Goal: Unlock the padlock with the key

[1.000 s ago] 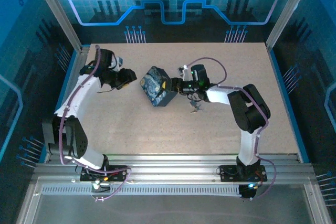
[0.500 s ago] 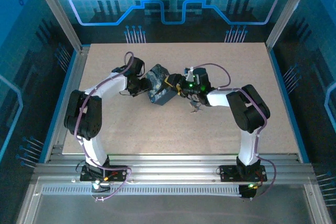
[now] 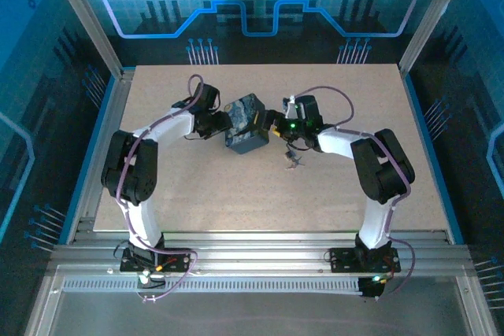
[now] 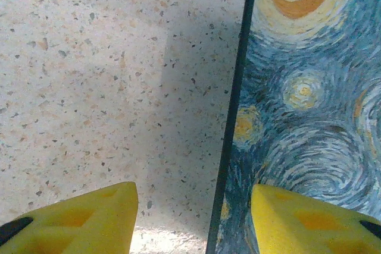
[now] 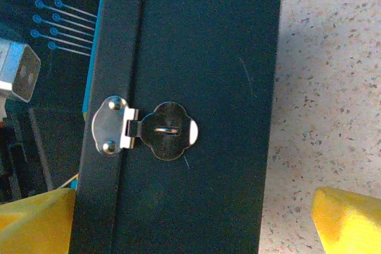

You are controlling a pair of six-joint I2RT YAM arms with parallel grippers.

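Observation:
The dark blue swirl-patterned box stands mid-table between both grippers. My left gripper is open at its left side. In the left wrist view its yellow fingers straddle the edge of the box's painted lid. My right gripper is open at the box's right side, its fingers flanking the dark front face. The silvery hasp sits closed over its staple with no padlock on it. A tiny silvery metal cluster lies on the table by the right arm; I cannot tell padlock from key.
The speckled tabletop is bounded by metal rails at the left, right and near edges. Blue-lit panels wall the back. Both arms arch inward over the table's middle.
The left arm moved closer to the box's left side. The box turned and shifted slightly toward the back. The right gripper followed it.

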